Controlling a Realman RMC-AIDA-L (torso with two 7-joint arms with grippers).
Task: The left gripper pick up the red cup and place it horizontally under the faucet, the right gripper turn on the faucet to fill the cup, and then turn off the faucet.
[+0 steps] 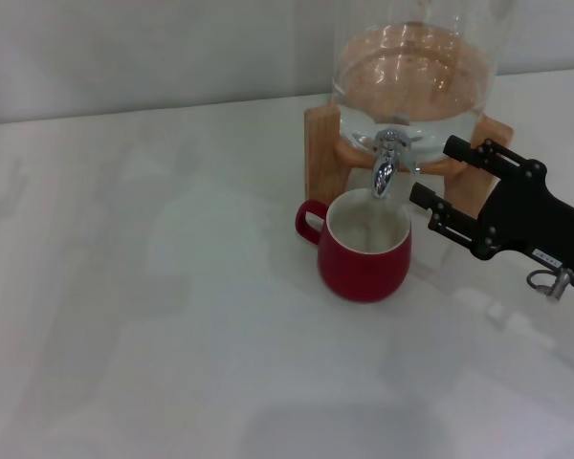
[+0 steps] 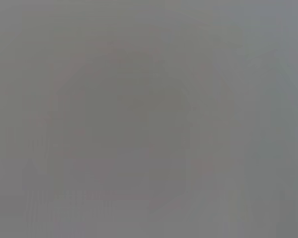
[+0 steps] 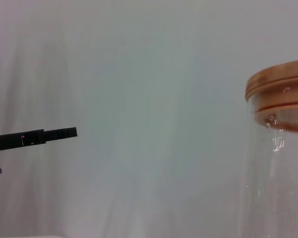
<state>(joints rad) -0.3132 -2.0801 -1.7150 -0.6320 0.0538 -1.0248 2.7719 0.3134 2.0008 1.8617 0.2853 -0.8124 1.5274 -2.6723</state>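
A white counter (image 1: 153, 316) fills the head view, and at its back, right of centre, stands a clear glass jar (image 1: 411, 67) on a wooden stand (image 1: 322, 158). Only the right wrist view shows the jar's wooden lid (image 3: 280, 87); the left wrist view shows nothing readable. The right gripper (image 1: 438, 177), all black, reaches in from the right edge, its two long fingers (image 1: 483, 153) spread apart and holding nothing, the tips just right of the faucet (image 1: 386, 164). The red cup (image 1: 362, 244) stands upright on the counter directly beneath the chrome spout, its handle pointing left. The left gripper appears at the left edge of the right wrist view.
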